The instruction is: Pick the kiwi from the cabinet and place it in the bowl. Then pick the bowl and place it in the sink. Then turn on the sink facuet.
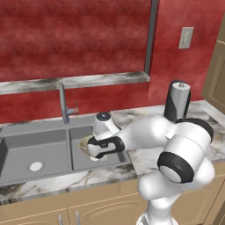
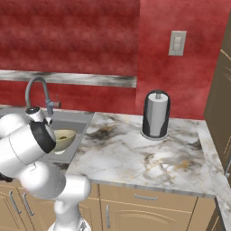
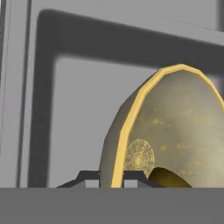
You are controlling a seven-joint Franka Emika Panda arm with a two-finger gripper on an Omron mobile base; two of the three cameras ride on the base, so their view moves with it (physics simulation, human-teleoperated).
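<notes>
My gripper (image 3: 116,178) is shut on the yellow rim of the bowl (image 3: 183,127), one fingertip on each side of it. The dull olive bowl (image 1: 83,144) hangs tilted in the right basin of the grey sink (image 1: 35,149), just under my hand. The kiwi (image 3: 168,178) lies dark and olive inside the bowl, near the fingertips. In the right base view the bowl (image 2: 63,137) shows behind my arm, within the sink (image 2: 77,122). The sink faucet (image 1: 63,103) stands behind the divider between the basins, its spout (image 2: 36,88) arching over.
A dark paper-towel holder (image 1: 177,101) stands on the marbled counter (image 2: 135,153) to the right of the sink. A brown cabinet door (image 1: 215,74) rises at the far right. A red wall with a stone ledge (image 1: 74,81) runs behind.
</notes>
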